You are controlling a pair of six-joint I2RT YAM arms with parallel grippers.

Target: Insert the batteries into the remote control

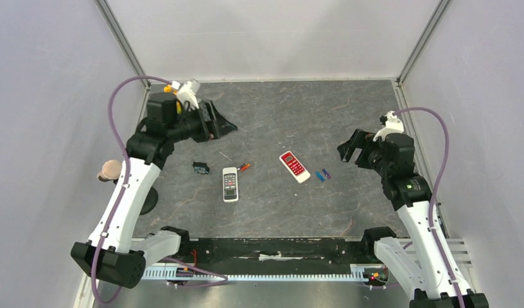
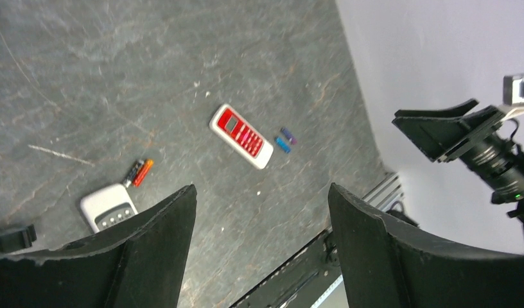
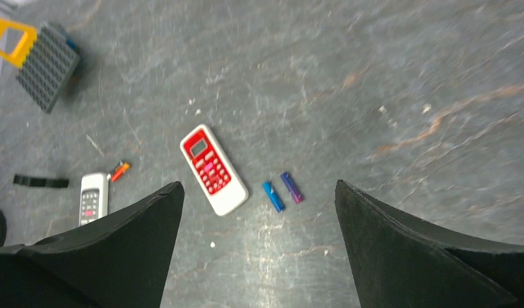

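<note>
Near edge: a black rail [image 1: 266,247] runs between the two arm bases, at 6 o'clock of the table [image 1: 279,212].
White remote: the white remote [image 1: 230,184] lies flat with its buttons up, at about 8 o'clock from the table's middle, its length running near to far.
Blue and purple: the blue battery [image 3: 273,196] and the purple battery [image 3: 291,187] lie side by side with a small gap on the bare table, at about 3 o'clock of the red remote and just beside it.
Red-orange pair: the red-orange pair [image 2: 139,172] lies on the table at 1 o'clock of the white remote, just off its far end.
Black piece: a small black piece [image 1: 200,167] sits at 10 o'clock of the white remote, apart from it.
Red remote: the red remote [image 1: 294,166] lies face up just right of the middle, its screen end pointing to 11 o'clock.
Battery bays: both remotes show their fronts, so the backs are hidden. All four batteries lie outside.
Right gripper: the right gripper [image 1: 349,146] hangs at 3 o'clock, jaws wide and holding nothing.
Left gripper: the left gripper [image 1: 221,122] hangs at 10 o'clock, jaws wide and holding nothing.
Right wrist view only: a grey studded block [image 3: 47,64] with a yellow piece at its end, far beyond the black piece.
Left wrist view only: the rail seen between the fingers.
</note>
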